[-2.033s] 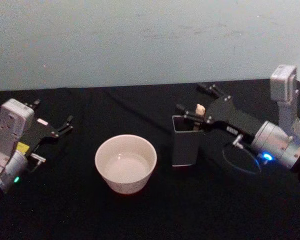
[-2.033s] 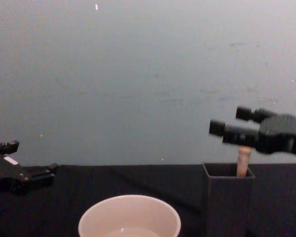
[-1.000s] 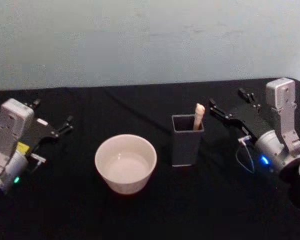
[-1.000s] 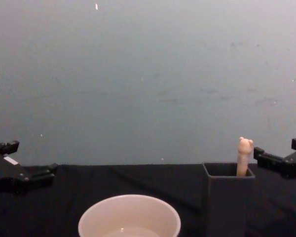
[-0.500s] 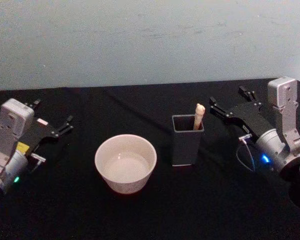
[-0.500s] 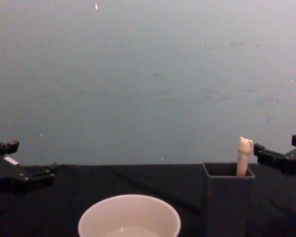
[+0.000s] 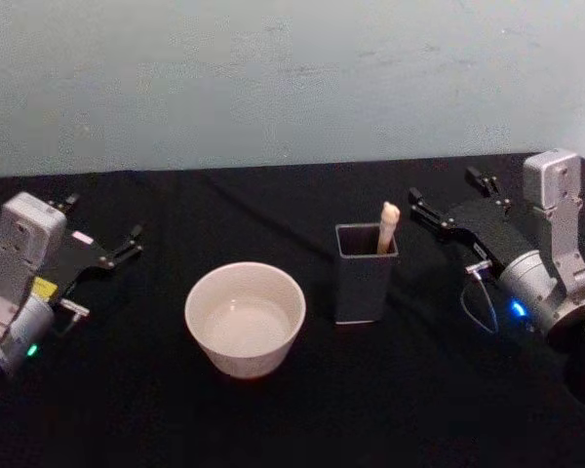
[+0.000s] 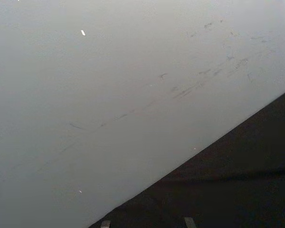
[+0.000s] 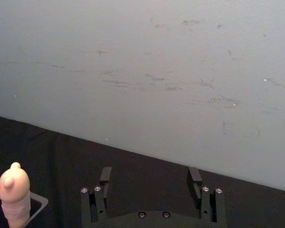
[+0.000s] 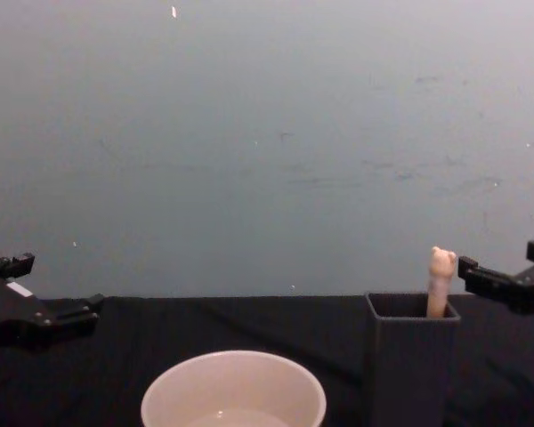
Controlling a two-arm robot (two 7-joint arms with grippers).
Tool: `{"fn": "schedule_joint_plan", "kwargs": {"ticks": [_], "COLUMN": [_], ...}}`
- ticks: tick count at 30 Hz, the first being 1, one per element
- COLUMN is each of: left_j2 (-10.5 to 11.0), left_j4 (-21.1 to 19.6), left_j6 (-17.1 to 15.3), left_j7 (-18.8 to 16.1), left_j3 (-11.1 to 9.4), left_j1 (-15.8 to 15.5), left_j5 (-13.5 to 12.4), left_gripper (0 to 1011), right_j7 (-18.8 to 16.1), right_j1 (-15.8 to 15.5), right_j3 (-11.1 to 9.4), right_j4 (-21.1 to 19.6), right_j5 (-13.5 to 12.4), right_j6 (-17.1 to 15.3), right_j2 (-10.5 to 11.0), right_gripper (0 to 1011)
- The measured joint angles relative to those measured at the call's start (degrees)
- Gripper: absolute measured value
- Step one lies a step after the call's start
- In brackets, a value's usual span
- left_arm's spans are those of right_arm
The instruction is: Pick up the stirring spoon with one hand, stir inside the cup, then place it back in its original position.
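Since two seconds ago my right gripper [image 7: 450,201] has pulled back from the released stirring spoon [image 7: 386,227]; it now waits just to the right of the holder [image 7: 364,273], fingers apart and empty. I see the spoon standing nearly upright in the holder, bear head up. This arm is the nearer one. My left gripper [image 7: 102,229], also spread open, sits parked far left of the holder, beyond the cup [image 7: 245,318]. Black cloth [image 7: 292,409] covers the table before a pale wall [image 7: 273,78].

Cream cup [image 7: 245,318], dark grey holder [image 7: 363,287], black tablecloth [image 7: 273,419].
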State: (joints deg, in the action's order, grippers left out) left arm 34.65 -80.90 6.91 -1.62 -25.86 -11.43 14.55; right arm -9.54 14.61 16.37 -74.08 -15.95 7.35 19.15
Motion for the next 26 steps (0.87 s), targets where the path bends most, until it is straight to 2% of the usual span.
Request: {"fn": "schedule_joint_plan", "kwargs": {"ticks": [26], "left_j2": [0.0], "left_j4": [0.0], "left_j6": [0.0], "left_j7": [0.0], "left_j3": [0.0], "left_j1": [0.0], "left_j5": [0.0], "left_gripper": [1001], "right_j7": [0.0], "right_j1": [0.0], "right_j3": [0.0], "right_j4": [-0.1], "right_j5": [0.0], "right_j6": [0.0], "right_j2": [0.0], "right_gripper": [1002]}}
